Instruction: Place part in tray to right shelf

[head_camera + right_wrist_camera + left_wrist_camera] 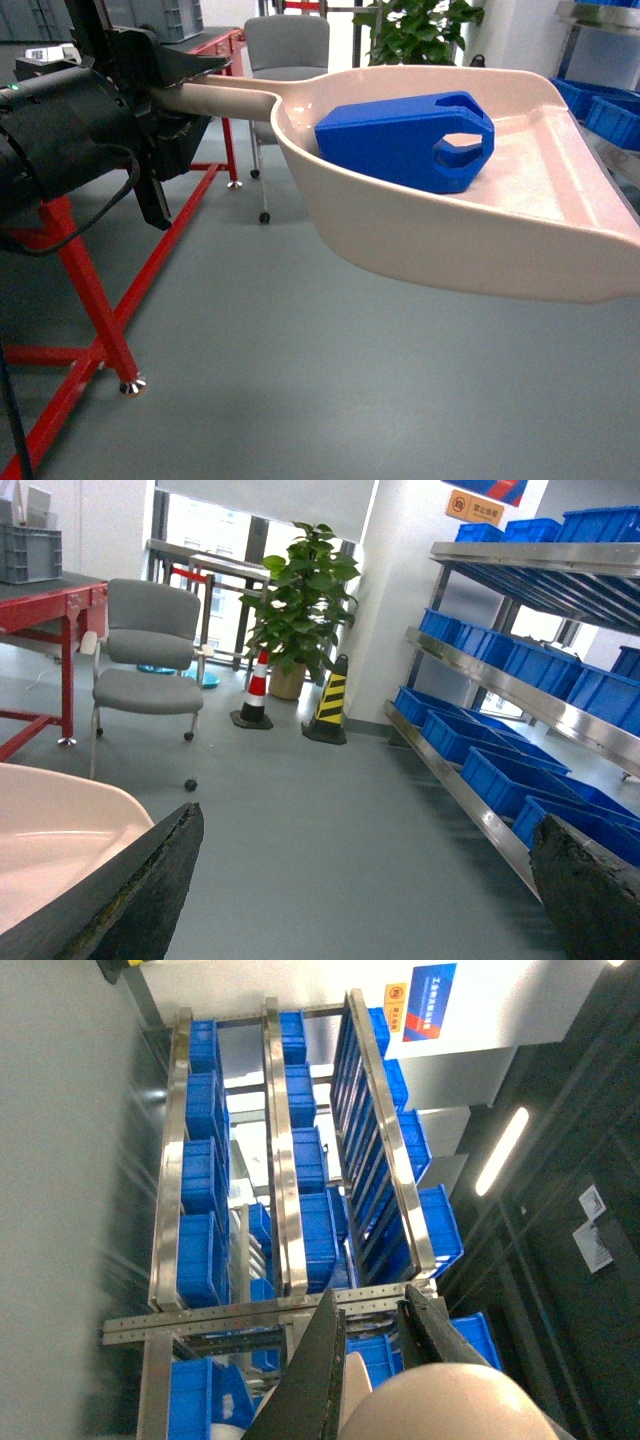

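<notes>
Part [400,138]: lies in tray [560,190], cut-out toward 3 o'clock.
My left tool [165,100]: clenched on tray handle.
My right tool [360,900]: released.

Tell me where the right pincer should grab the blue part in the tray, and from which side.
Probably the looped handle end of the part, approached from above. It lies flat in the tray with its handle cut-out toward the open mouth; the side walls block low approaches.

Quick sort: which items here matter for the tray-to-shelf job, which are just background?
Job:
- small bright blue plastic part
- pale beige plastic scoop tray
- left gripper on the tray handle
- stainless steel shelf with blue crates

Background:
- grey chair
- potted plant
- striped cones
- red table frame
</notes>
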Robot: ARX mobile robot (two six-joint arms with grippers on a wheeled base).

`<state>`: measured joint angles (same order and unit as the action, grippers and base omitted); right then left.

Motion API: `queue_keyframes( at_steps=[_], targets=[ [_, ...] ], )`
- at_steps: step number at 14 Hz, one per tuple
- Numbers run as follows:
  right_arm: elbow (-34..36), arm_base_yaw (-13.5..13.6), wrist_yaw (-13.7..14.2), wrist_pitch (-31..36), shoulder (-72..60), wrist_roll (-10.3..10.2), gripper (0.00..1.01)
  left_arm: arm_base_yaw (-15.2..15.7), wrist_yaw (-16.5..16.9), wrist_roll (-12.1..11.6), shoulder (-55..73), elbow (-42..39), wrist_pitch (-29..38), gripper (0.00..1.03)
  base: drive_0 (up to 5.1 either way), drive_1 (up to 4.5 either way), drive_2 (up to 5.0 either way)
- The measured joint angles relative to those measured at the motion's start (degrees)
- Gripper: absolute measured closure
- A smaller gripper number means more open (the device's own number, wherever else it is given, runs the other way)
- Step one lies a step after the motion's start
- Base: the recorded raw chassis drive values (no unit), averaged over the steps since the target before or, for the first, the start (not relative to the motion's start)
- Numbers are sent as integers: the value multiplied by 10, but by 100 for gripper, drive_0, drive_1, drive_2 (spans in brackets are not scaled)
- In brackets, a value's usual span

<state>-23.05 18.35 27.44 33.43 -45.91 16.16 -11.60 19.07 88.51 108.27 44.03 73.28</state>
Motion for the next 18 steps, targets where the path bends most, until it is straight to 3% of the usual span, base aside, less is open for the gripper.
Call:
queue_keyframes(
  at_steps=[4, 18],
  targets=[
    [0, 0, 0, -1, -1, 0, 3, 0, 0, 0, 0, 0, -3, 90, -1, 425, -427],
    [0, 0, 0, 1, -1, 0, 3, 1, -2, 0, 0, 0, 0, 90, -158, -158, -158]
  ],
)
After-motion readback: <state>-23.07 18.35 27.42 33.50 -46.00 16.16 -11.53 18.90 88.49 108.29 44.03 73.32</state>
